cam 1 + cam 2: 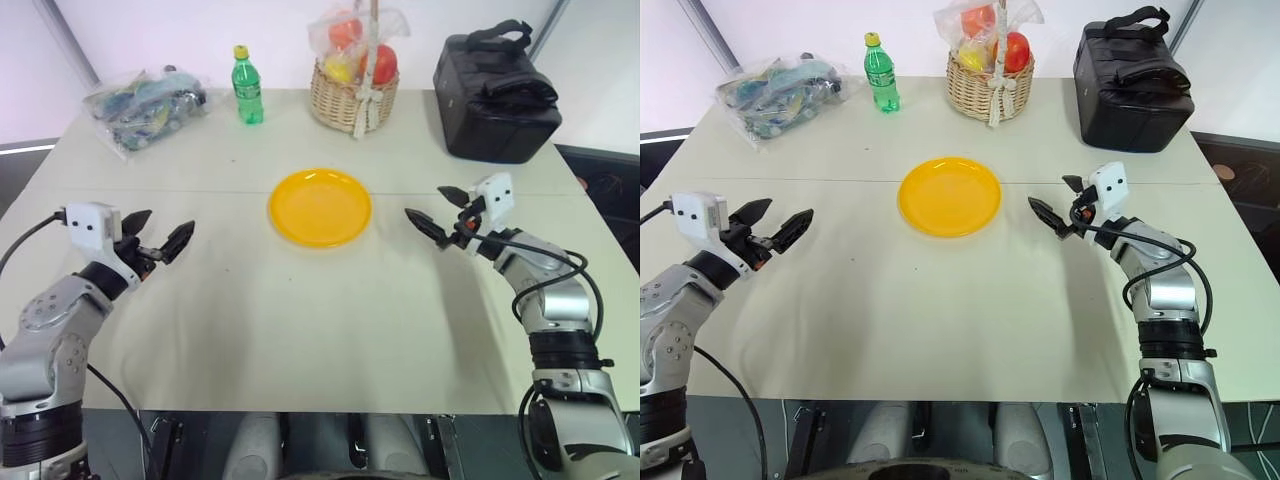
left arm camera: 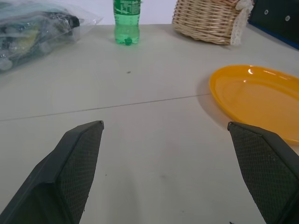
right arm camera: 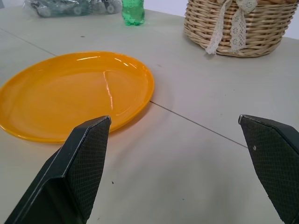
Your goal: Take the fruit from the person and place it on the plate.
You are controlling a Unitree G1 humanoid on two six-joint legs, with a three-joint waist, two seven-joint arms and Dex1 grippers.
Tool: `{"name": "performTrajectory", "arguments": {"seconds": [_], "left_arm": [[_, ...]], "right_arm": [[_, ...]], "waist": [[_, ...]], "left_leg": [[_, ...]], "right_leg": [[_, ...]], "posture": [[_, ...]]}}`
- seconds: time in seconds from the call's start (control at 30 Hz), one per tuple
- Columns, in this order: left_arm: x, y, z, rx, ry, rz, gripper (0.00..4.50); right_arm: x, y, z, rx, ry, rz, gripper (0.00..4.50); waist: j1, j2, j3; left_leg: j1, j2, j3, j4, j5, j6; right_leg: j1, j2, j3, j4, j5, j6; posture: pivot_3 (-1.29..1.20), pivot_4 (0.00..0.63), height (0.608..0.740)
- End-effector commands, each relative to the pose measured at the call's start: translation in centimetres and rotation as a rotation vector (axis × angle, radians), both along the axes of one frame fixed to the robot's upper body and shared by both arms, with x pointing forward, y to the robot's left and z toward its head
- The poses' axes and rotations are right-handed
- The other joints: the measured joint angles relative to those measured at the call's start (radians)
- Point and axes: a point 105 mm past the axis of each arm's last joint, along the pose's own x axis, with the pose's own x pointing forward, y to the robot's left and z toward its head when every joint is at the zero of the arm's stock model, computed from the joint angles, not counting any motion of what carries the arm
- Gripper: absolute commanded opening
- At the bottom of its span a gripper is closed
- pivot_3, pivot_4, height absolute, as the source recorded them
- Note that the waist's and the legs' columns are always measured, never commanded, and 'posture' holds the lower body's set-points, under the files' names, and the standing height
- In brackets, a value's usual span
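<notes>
Left eye view: yellow plate [image 1: 320,207] sits bare at table [image 1: 300,330] centre. Left gripper [image 1: 160,238] at 9 o'clock of it, well apart; right gripper [image 1: 438,215] at 3 o'clock, nearer. Both hang just above the cloth with fingers spread wide, nothing between them. The loose fruit and the person handing it over aren't visible yet, so the handover hasn't started.

Risks, as I judge them:
- Wicker basket [image 1: 353,95] at 12 o'clock of the plate holds plastic-wrapped red and yellow fruit; grabbing one of those instead of the handed one would be the wrong object.
- Smooth round fruit in two thin fingers: an off-centre pinch could let it squirt out and roll.
- Shallow plate rim; a drop from height could let it roll off.

Head views show the green bottle [image 1: 247,87], clear bag of items [image 1: 145,105] and black bag [image 1: 495,92] along the far edge. Right wrist view adds the table seam running under the plate and the basket's lace bow [image 3: 231,25] up close.
</notes>
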Motion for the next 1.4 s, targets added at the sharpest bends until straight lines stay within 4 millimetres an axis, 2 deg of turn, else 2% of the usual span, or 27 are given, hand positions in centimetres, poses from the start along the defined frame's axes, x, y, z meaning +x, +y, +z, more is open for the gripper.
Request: {"name": "performTrajectory", "arguments": {"seconds": [0.03, 1.4], "left_arm": [[-0.13, 0.15, 1.63, 0.007, -0.066, 0.001, 4.45], [0.79, 0.03, 1.63, 0.028, -0.077, 0.014, 4.45]], "right_arm": [[-0.33, 0.28, 1.43, 0.000, -0.054, 0.009, 4.50], [-0.42, 0.72, 1.56, 0.011, -0.054, 0.019, 4.50]], "waist": [[0.000, 0.000, 0.000], [0.000, 0.000, 0.000]], "left_leg": [[0.000, 0.000, 0.000, 0.000, 0.000, 0.000], [0.000, 0.000, 0.000, 0.000, 0.000, 0.000]], "right_leg": [[0.000, 0.000, 0.000, 0.000, 0.000, 0.000], [0.000, 0.000, 0.000, 0.000, 0.000, 0.000]], "posture": [[0.00, 0.150, 0.740], [0.00, 0.150, 0.740]]}}
